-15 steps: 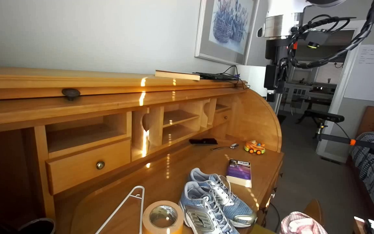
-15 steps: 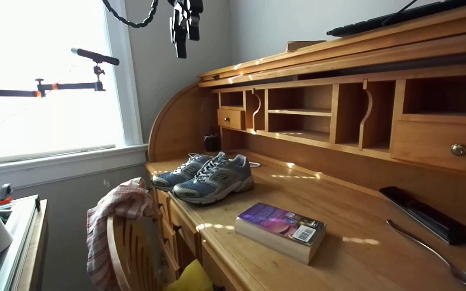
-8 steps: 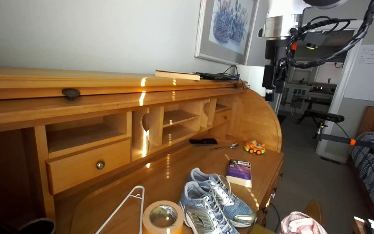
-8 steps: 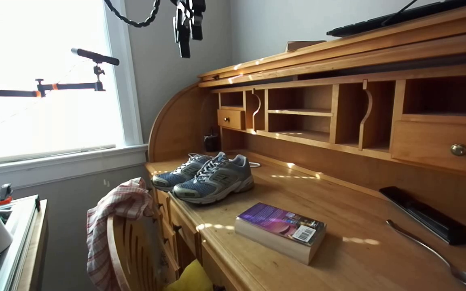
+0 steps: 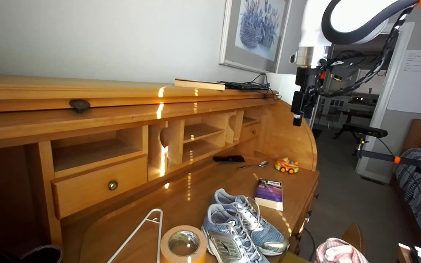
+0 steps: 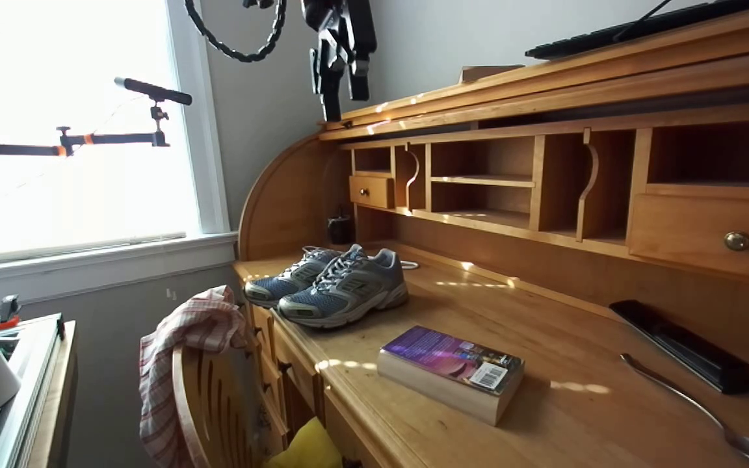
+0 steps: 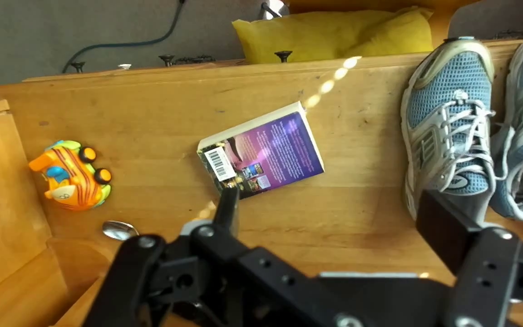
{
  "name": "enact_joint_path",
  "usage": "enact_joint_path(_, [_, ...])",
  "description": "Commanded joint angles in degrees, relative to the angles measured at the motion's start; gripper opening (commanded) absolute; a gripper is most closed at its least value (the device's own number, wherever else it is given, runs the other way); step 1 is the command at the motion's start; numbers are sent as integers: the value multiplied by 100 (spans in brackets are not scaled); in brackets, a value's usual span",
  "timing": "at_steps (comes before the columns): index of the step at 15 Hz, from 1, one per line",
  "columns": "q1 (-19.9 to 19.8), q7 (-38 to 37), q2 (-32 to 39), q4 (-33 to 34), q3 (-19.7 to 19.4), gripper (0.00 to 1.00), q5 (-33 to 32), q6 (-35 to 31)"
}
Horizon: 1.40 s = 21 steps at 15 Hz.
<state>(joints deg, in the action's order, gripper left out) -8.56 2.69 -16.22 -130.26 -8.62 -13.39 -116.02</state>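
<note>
My gripper (image 7: 329, 195) hangs high above the wooden desk (image 7: 357, 227), its jaws wide apart with nothing between them. Below it in the wrist view lie a purple paperback book (image 7: 266, 150), overlapped at one corner by the left finger, and a pair of blue-grey running shoes (image 7: 452, 122) at the right. An orange toy car (image 7: 73, 175) sits at the left, near a spoon (image 7: 120, 230) whose handle is hidden by the gripper. In both exterior views the gripper (image 5: 298, 118) is in the air, touching nothing.
Cubbyholes and small drawers (image 6: 374, 192) line the desk's back under a raised roll top. A tape roll (image 5: 184, 243), a white hanger (image 5: 159, 230) and a black stapler-like object (image 6: 683, 344) lie on the desk. A chair with a checked cloth (image 6: 192, 331) stands at the front.
The arm and gripper have come down, mostly in the last half second, shifting left in one exterior view and right in the other. The jaws stay apart, and the desk items have not moved.
</note>
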Motion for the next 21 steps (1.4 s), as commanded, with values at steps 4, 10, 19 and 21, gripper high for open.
enact_joint_path(4, [-103, 932, 881, -157, -382, 100, 225, -691])
enact_joint_path(10, [-149, 793, 1021, -151, -332, 100, 96, -640])
enact_joint_path(19, [-311, 1099, 2051, 41, -457, 100, 205, -984])
enact_joint_path(21, [-385, 1186, 2417, 146, -457, 100, 246, -1166])
